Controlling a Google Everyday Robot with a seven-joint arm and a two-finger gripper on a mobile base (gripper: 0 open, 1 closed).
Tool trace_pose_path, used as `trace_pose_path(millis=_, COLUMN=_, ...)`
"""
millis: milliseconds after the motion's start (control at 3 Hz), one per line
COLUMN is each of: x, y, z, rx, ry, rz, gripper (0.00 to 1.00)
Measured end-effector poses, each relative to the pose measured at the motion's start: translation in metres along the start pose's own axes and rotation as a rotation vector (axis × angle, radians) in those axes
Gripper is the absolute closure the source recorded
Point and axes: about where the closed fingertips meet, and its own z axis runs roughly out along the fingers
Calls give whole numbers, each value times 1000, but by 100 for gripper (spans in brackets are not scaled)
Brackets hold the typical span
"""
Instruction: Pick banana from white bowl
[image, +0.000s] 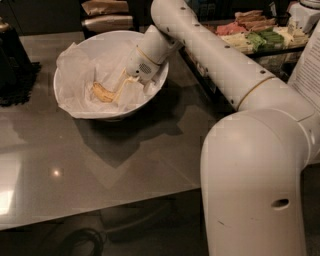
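The banana (102, 92), small, yellow and brown-speckled, lies on the crumpled white paper inside the white bowl (67, 107) at the back left of the table. My gripper (118, 94) reaches down into the bowl from the right on the long white arm. Its tip is right at the banana's right end. The banana rests low in the bowl, partly covered by the gripper.
A dark grey glossy table (100, 165) holds the bowl. A black object (12, 65) stands at the left edge. A rack with coloured packets (255, 35) is at the back right. Wrapped packets (105, 15) lie behind the bowl. My arm's large white base (255, 190) fills the right foreground.
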Motion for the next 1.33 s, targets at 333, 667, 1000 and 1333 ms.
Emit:
trace_pose_path(millis=333, x=5, y=-1, z=-7, rx=20, ry=5, rz=8, gripper=100)
trace_pose_path(millis=667, x=9, y=-1, z=-16, rx=42, ry=8, rz=12, gripper=100)
trace_pose_path(millis=1000, x=8, y=-1, z=-26, rx=65, ry=19, rz=2, gripper=100)
trace_pose_path(millis=1333, x=7, y=-2, z=-31, rx=79, ry=27, rz=-5, gripper=100)
